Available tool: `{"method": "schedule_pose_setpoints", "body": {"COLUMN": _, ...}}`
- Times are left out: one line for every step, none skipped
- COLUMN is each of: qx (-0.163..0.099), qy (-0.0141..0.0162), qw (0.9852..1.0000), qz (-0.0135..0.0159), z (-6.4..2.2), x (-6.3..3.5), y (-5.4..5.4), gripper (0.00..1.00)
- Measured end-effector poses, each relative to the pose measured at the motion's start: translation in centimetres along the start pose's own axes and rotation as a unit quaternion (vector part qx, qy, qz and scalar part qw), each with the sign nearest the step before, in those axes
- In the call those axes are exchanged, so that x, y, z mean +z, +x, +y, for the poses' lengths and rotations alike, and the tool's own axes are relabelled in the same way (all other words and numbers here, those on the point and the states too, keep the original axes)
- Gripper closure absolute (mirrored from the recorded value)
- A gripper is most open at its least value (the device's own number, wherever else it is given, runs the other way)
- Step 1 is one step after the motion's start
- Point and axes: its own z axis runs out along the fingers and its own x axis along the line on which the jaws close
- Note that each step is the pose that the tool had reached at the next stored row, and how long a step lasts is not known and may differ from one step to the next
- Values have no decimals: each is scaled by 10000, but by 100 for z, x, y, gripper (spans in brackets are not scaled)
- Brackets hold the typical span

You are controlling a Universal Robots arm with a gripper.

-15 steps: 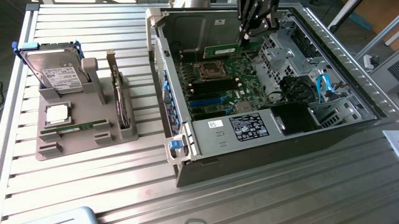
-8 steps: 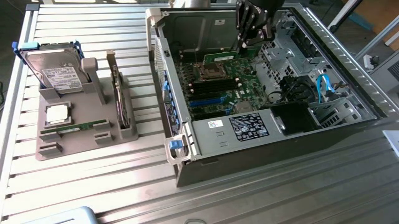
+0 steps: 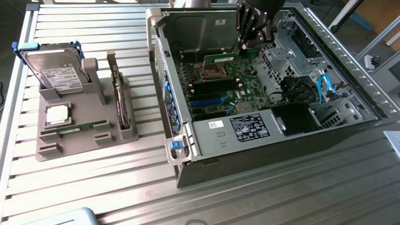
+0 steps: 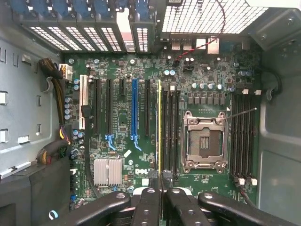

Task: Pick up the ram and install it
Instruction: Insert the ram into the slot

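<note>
A bench of ribbed silver aluminium slats (image 3: 269, 187) spans nearly the whole exterior view. Hard white glare sits on the slats at the upper left of the frame, and duller grey light lies over the lower right. Beyond the bench's far edge, at the upper right of the frame, are a patch of grey floor (image 3: 351, 35), slanting white metal tubes (image 3: 342, 13), a teal object (image 3: 362, 21) and a brown wooden panel (image 3: 382, 10), while a strip of dark floor (image 3: 7, 33) shows along the left edge.
</note>
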Motion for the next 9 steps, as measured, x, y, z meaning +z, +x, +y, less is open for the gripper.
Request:
{"method": "schedule_pose_setpoints", "body": {"qx": -1, "qy": -9, "qw": 10000, "qz": 0, "z": -7, "x": 0, "y": 0, "gripper": 88}}
{"method": "schedule_pose_setpoints", "body": {"qx": -1, "qy": -25, "qw": 10000, "qz": 0, "z": -16, "x": 0, "y": 0, "gripper": 88}}
{"method": "schedule_pose_setpoints", "body": {"qx": 0, "qy": -55, "qw": 10000, "qz": -1, "z": -31, "x": -1, "y": 0, "gripper": 88}}
{"method": "schedule_pose_setpoints", "body": {"qx": 0, "qy": -77, "qw": 10000, "qz": -1, "z": -44, "x": -1, "y": 1, "gripper": 88}}
{"method": "schedule_pose_setpoints", "body": {"qx": 0, "qy": -103, "qw": 9999, "qz": -1, "z": -63, "x": -1, "y": 1, "gripper": 88}}
{"method": "schedule_pose_setpoints", "body": {"qx": 1, "qy": -115, "qw": 9999, "qz": -2, "z": -77, "x": -1, "y": 1, "gripper": 88}}
{"method": "schedule_pose_setpoints", "body": {"qx": 1, "qy": -117, "qw": 9999, "qz": -2, "z": -80, "x": -1, "y": 1, "gripper": 88}}
{"method": "schedule_pose_setpoints", "body": {"qx": 1, "qy": -117, "qw": 9999, "qz": -2, "z": -80, "x": -1, "y": 1, "gripper": 88}}
{"method": "schedule_pose_setpoints", "body": {"qx": 1, "qy": -117, "qw": 9999, "qz": -5, "z": -81, "x": 14, "y": 1, "gripper": 88}}
